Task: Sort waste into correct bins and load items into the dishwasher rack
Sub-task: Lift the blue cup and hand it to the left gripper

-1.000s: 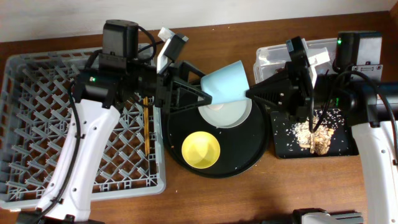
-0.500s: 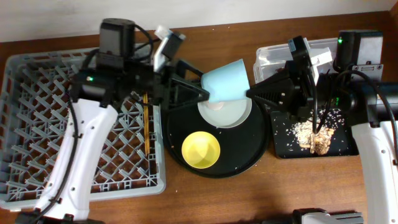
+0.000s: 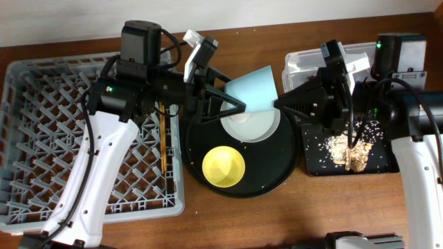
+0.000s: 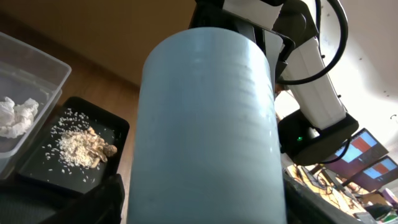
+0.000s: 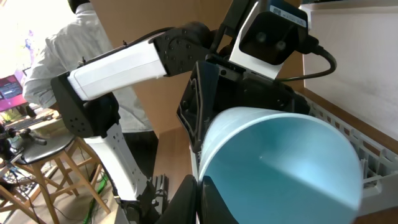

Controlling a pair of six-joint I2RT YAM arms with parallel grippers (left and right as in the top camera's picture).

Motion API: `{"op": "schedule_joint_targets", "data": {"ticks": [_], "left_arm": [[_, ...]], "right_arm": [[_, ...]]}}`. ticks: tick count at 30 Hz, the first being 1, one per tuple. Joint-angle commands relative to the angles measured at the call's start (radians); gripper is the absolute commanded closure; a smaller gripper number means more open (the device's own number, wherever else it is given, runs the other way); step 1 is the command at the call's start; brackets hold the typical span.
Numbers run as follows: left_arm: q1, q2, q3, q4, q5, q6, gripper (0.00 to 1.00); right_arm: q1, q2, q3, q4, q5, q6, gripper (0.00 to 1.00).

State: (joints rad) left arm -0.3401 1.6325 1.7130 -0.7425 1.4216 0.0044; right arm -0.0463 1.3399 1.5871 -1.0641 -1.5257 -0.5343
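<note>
The light blue cup (image 3: pixel 252 88) hangs tilted above the white plate (image 3: pixel 257 126), held between both arms. My right gripper (image 3: pixel 278 104) is shut on its rim; the right wrist view shows the fingers (image 5: pixel 199 193) pinching the rim of the cup (image 5: pixel 280 168). My left gripper (image 3: pixel 232 104) is open, with a finger on each side of the cup's body (image 4: pixel 208 112); a thin gap shows at one finger. The chopsticks (image 3: pixel 162 142) lie in the grey rack (image 3: pixel 41 138). The yellow bowl (image 3: pixel 223 166) sits beside the plate. The pink cup shows partly on the plate; the foil wrapper is out of view.
Plate and bowl rest on a round black tray (image 3: pixel 280 173). The clear tub (image 3: pixel 301 59) at back right holds the white napkin (image 4: pixel 15 115). The black rectangular tray (image 3: pixel 315 158) holds beige food scraps (image 3: pixel 345 149). My right arm reaches over both bins.
My left gripper has moved right, and its fingers now reach further along the cup. The right gripper and the cup have hardly moved.
</note>
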Motion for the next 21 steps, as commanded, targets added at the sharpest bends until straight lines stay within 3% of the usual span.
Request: {"op": "schedule_joint_targets", "data": {"ticks": [1,10,16,19,21], "left_arm": [[0.003,-0.002,0.008,0.010,-0.005,0.011,0.29],[0.015,-0.002,0.008,0.009,-0.005,0.011,0.49],[0.081,-0.002,0.008,-0.041,-0.004,0.008,0.50],[0.081,-0.002,0.008,-0.048,0.029,0.008,0.50],[0.081,-0.002,0.008,-0.048,0.029,0.008,0.50]], "right_arm": [[-0.006,-0.002,0.008,0.001,-0.007,-0.008,0.96],[-0.006,-0.002,0.008,0.000,0.023,-0.008,0.94],[-0.008,-0.002,0.008,0.128,0.053,0.040,0.73],[-0.006,0.000,0.008,0.193,0.305,0.260,0.95],[-0.005,0.006,0.008,0.182,0.315,0.282,0.96]]}}
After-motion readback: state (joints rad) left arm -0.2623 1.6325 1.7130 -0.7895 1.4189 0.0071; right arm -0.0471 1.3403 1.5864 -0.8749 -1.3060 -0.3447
